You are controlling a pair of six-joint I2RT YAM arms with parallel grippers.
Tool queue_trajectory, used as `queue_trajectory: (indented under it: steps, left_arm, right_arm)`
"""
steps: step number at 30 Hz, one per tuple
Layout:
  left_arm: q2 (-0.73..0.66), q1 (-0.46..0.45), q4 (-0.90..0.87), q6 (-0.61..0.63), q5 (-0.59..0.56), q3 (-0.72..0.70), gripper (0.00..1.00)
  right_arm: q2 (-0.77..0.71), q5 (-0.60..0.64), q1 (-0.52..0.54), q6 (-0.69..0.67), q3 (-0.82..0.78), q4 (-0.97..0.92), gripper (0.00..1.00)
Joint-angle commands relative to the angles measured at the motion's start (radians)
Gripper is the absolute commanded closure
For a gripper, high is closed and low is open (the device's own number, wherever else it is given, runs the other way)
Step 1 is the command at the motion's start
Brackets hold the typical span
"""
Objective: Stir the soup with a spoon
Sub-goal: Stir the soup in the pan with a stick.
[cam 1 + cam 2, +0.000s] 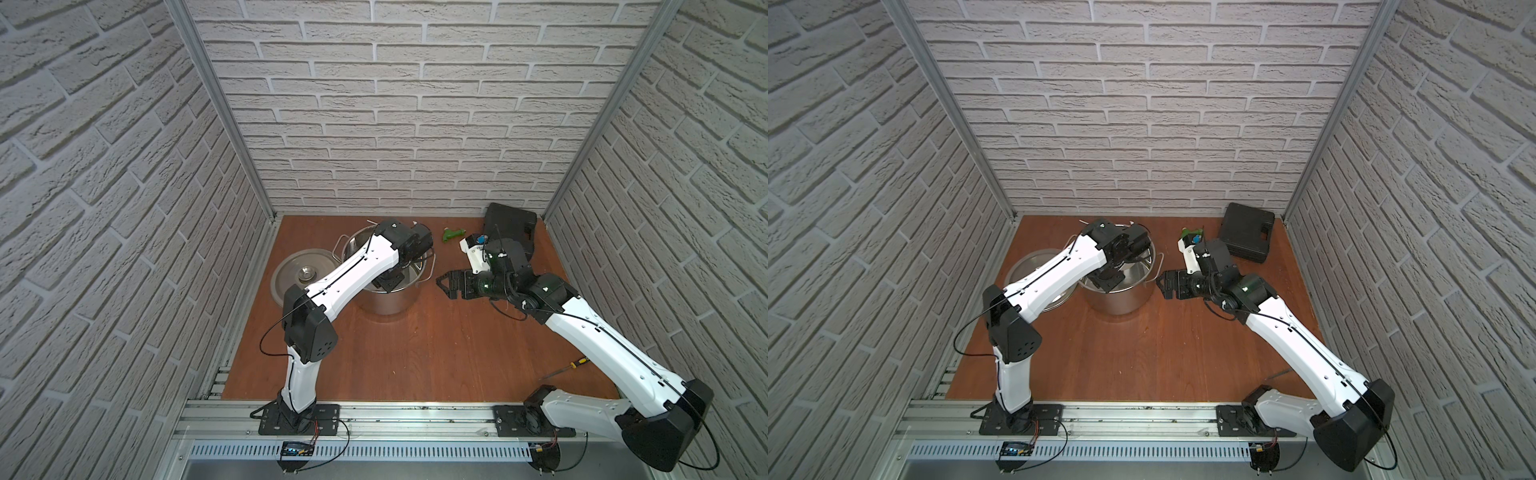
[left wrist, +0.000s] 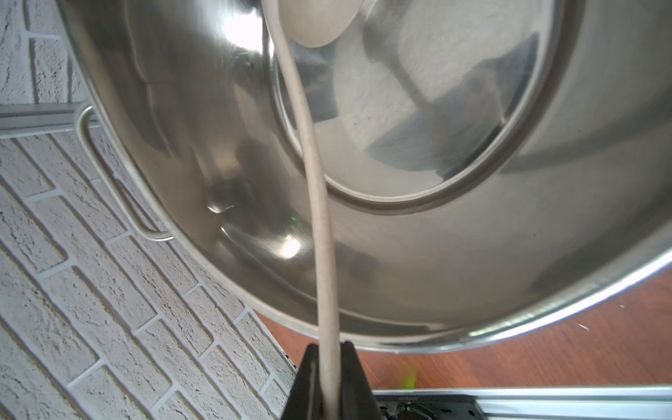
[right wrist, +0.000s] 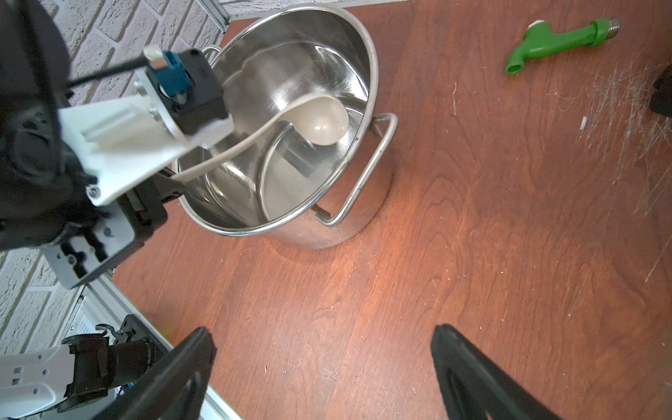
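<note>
Going across the table (image 1: 415, 353) from the left: the steel lid (image 1: 291, 270) is lying flat, just beside the pot (image 1: 386, 301). The left arm reaches over both, and the left hand (image 2: 329, 349) is clenched on the very end of the spoon (image 2: 312, 163). In the left wrist view the slim cream handle runs from between the two black tips, over the rim and down into the pot. The right wrist view shows the round bowl (image 3: 323, 123) low inside, close to the wall on the side with the loop handle. I can't tell if it's touching the bottom. I can't make out any soup either, it just looks like shiny steel in there. Further right there's a green plastic fitting (image 1: 453, 235) near the back. The right hand (image 3: 323, 331) is spread wide with nothing in it, just beside the pot's loop handle but not touching. Past that are a black case (image 1: 509, 224) in the corner and a screwdriver (image 1: 575, 365) near the front, both well out of the way. My worry is that nothing is bracing the pot. If the spoon bowl pushes into the wall mid-stir, the pot could skid into the lid or rock. Also, pinching such a thin handle right at its tip means it could twist or slip in the grip.
</note>
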Motion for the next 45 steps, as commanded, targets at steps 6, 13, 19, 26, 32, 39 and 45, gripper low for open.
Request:
queue_trajectory:
  steps: [6, 13, 19, 26, 32, 39, 45]
  left_arm:
    - [-0.112, -0.035, -0.091, -0.066, 0.012, -0.123, 1.00]
    - [-0.229, 0.031, -0.107, -0.070, -0.014, -0.264, 1.00]
    - [-0.231, 0.148, -0.081, -0.026, -0.043, -0.268, 1.00]
    - [-0.139, 0.176, -0.031, 0.031, -0.018, -0.149, 1.00]
    - [-0.059, 0.104, -0.009, 0.023, 0.022, -0.050, 1.00]
    - [-0.021, -0.002, -0.010, -0.004, 0.059, -0.031, 1.00]
    - [-0.111, -0.025, -0.025, -0.044, 0.051, -0.162, 1.00]
  right_arm:
    - [-0.032, 0.001, 0.011, 0.008, -0.009, 0.024, 0.04]
    - [-0.022, 0.000, 0.013, 0.013, -0.004, 0.045, 0.04]
    - [-0.025, -0.005, 0.015, 0.025, -0.009, 0.055, 0.04]
    - [-0.043, 0.013, 0.017, 0.024, -0.011, 0.041, 0.04]
    - [-0.049, 0.021, 0.017, 0.025, -0.011, 0.034, 0.04]
    - [-0.052, 0.027, 0.017, 0.020, -0.008, 0.026, 0.04]
    - [-0.043, 0.015, 0.016, 0.026, -0.009, 0.039, 0.04]
